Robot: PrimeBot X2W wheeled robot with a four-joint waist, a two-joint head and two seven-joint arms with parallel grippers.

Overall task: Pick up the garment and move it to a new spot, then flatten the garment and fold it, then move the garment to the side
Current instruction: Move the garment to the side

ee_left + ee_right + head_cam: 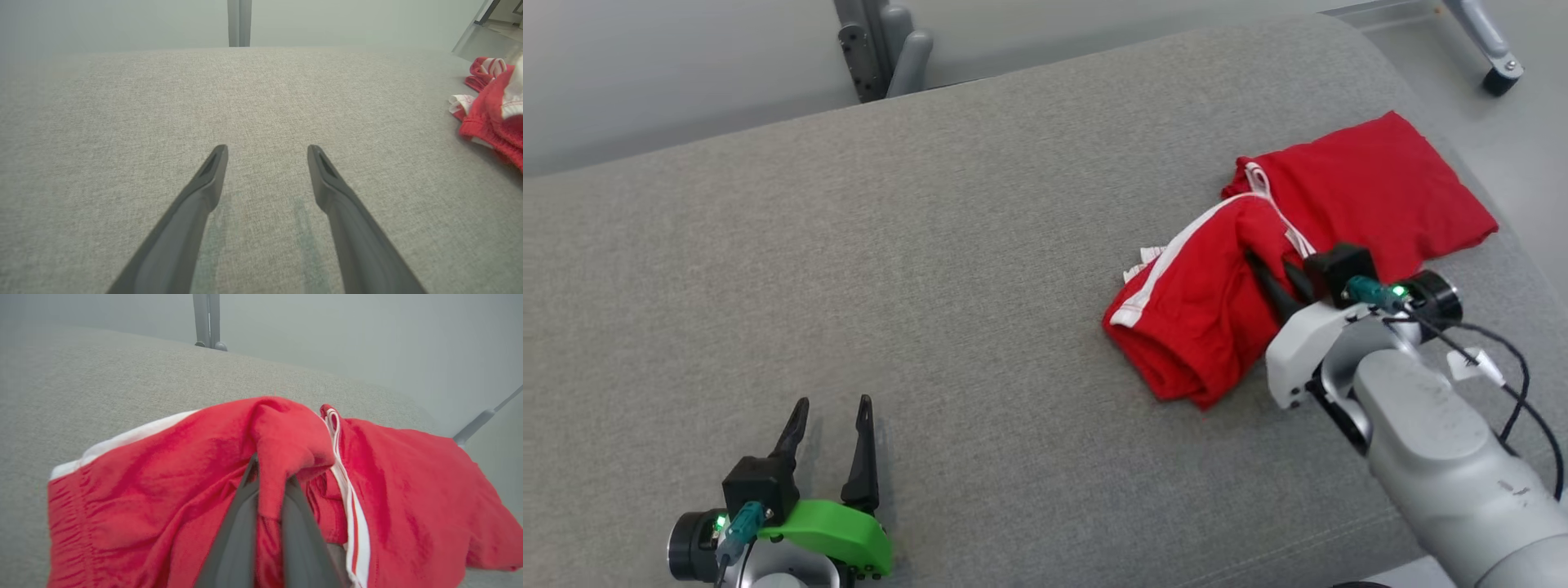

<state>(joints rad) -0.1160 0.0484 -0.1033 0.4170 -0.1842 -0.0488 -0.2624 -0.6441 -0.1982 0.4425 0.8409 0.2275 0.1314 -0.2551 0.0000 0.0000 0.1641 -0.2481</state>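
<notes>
The garment (1347, 196) is red with white trim and lies bunched at the right of the grey cushioned surface (980, 245). My right gripper (1270, 265) is shut on a raised fold of the garment (282, 453), and the red cloth is pinched between its two dark fingers (241, 522). My left gripper (832, 416) stands open low at the left, above bare cushion, with nothing between its fingers (204, 183). The garment's edge (490, 110) lies far off to that gripper's right.
The cushion's far edge (1094, 57) runs across the top, with grey metal legs (882, 49) behind it. A caster wheel (1500, 77) stands on the floor at the top right. The cushion's right edge drops away beside the garment.
</notes>
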